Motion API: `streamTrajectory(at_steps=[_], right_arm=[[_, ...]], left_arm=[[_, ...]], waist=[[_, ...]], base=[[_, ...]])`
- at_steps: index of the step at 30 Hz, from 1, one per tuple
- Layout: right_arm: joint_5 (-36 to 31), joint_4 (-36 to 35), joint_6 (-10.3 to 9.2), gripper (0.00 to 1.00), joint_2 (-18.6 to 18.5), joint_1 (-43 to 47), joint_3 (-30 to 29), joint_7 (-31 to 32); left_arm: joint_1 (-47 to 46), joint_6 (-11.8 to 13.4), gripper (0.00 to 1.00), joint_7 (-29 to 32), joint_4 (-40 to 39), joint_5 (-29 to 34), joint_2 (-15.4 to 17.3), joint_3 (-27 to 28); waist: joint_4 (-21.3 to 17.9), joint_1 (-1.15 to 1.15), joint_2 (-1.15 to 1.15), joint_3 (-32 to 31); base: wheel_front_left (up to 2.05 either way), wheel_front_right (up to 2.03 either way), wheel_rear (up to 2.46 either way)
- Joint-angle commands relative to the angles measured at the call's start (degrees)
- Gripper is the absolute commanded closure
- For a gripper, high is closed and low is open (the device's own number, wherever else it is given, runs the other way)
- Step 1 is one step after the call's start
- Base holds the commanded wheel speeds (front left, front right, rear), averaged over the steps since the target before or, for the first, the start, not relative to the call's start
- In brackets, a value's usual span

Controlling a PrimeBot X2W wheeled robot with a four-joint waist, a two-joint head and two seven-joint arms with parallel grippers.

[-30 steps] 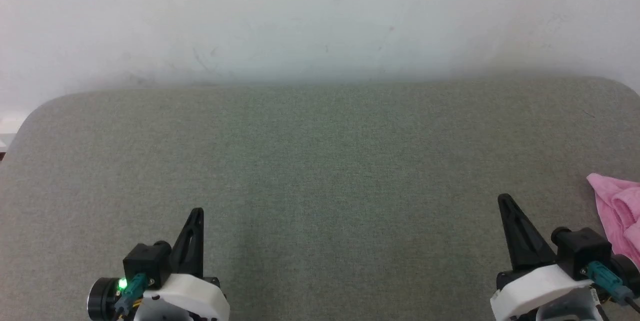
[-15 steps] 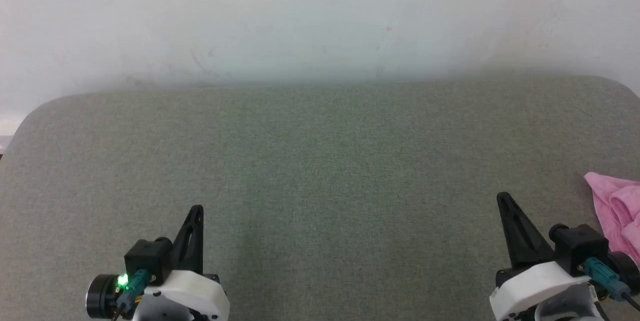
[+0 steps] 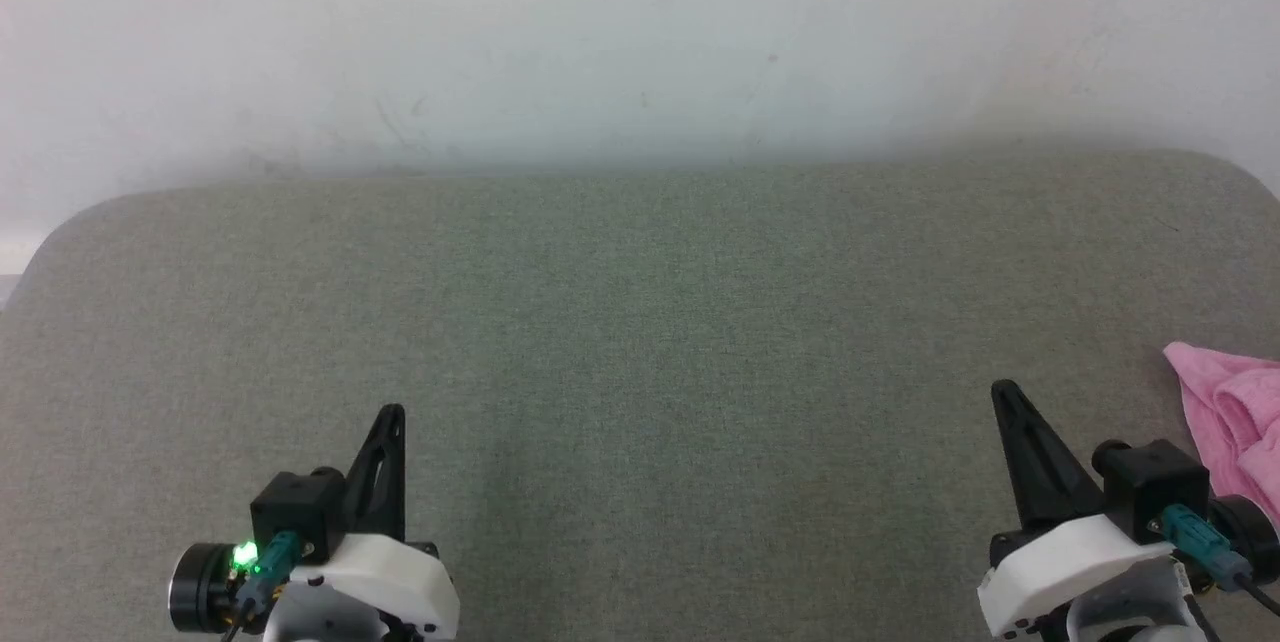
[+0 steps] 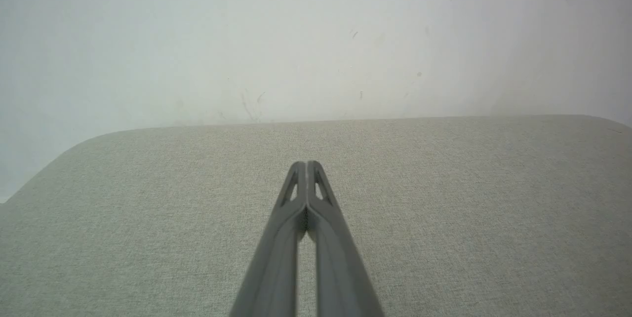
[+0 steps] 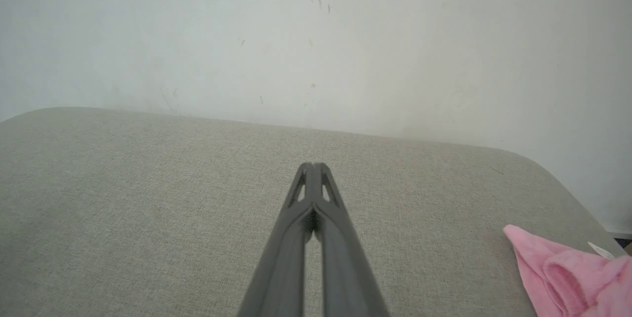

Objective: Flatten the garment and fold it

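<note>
Head view showed the grey-green padded surface [image 3: 640,322] spreading wide below a pale, scuffed wall [image 3: 640,32]. The garment [image 3: 1222,407] lay bunched in soft pink folds at the surface's right edge, toward its near side, with part of it cut off by the frame. The right gripper [image 3: 1003,388] hung over the surface's near right part, just beside the garment and not touching it. Its two dark fingers were pressed together with nothing between them. The left gripper [image 3: 392,410] hung over the surface's near left part, well apart from the garment, and its fingers were likewise clenched on nothing. In the right wrist view, a small white tag [image 5: 600,249] stuck out of the garment's top fold, close to the surface's right edge.
</note>
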Motion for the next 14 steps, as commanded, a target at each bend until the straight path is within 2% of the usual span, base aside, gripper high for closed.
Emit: streamTrajectory(at_steps=[1,14], right_arm=[[-0.4,0.1,-0.08,1.00,0.1,-1.1,0.0,0.1],[-1.0,0.5,-0.09,1.00,0.2,-1.9,0.0,0.7]], left_arm=[[-0.6,0.4,1.00,0.4,-0.6,0.6,-0.3,-0.1],[-0.7,1.0,1.00,1.9,-1.9,1.4,-0.4,-0.1]], waist=[[0.0,0.00,0.00,0.0],[-0.3,0.00,0.00,0.0]], base=[[0.00,0.00,0.00],[0.00,0.00,0.00]])
